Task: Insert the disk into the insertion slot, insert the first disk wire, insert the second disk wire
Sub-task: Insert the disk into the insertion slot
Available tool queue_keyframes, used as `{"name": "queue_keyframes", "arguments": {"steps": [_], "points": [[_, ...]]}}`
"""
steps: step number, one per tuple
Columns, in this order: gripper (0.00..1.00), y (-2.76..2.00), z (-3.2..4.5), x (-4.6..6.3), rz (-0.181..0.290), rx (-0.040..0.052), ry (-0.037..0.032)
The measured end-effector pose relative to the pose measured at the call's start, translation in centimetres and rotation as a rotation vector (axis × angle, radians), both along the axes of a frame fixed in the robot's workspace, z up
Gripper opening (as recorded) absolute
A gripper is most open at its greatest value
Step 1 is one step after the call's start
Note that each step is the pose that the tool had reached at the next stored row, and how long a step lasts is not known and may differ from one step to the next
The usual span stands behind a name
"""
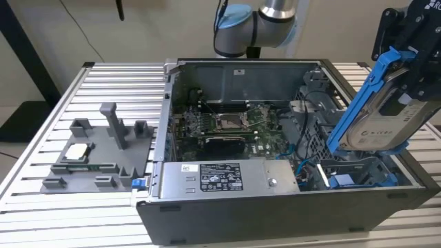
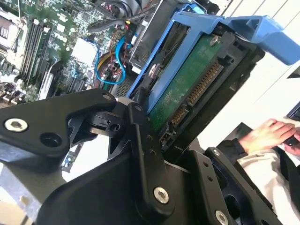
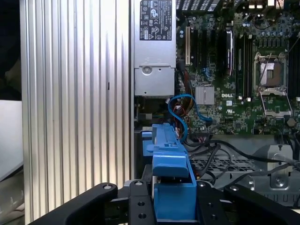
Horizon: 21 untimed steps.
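Now, exterior view: pincer (image 1: 408, 77) pinching disk (image 1: 379, 126) by upper end, above open computer case (image 1: 276, 219) on desk (image 1: 103, 72). Long axis steep, leaning; lower end just over drive bay (image 1: 355, 173) at exterior view's right, not seated.

Second wrist view: disk (image 2: 187, 84) clamped, circuit-board face and connector edge exposed.

First wrist view: disk (image 3: 171, 161) edge-on between jaws, case interior beyond.

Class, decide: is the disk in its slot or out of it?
Out. The gripper holds the disk tilted in the air above the open computer case.
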<state>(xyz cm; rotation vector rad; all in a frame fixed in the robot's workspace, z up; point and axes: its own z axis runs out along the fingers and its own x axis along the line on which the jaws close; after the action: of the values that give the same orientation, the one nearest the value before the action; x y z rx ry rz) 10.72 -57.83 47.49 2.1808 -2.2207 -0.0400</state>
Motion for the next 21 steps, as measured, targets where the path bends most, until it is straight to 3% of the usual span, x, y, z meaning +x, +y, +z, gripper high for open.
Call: {"name": "queue_keyframes", "arguments": {"steps": [21], "points": [[0.33, 0.00, -0.95, 0.00, 0.000, 0.0004, 0.0000]]}}
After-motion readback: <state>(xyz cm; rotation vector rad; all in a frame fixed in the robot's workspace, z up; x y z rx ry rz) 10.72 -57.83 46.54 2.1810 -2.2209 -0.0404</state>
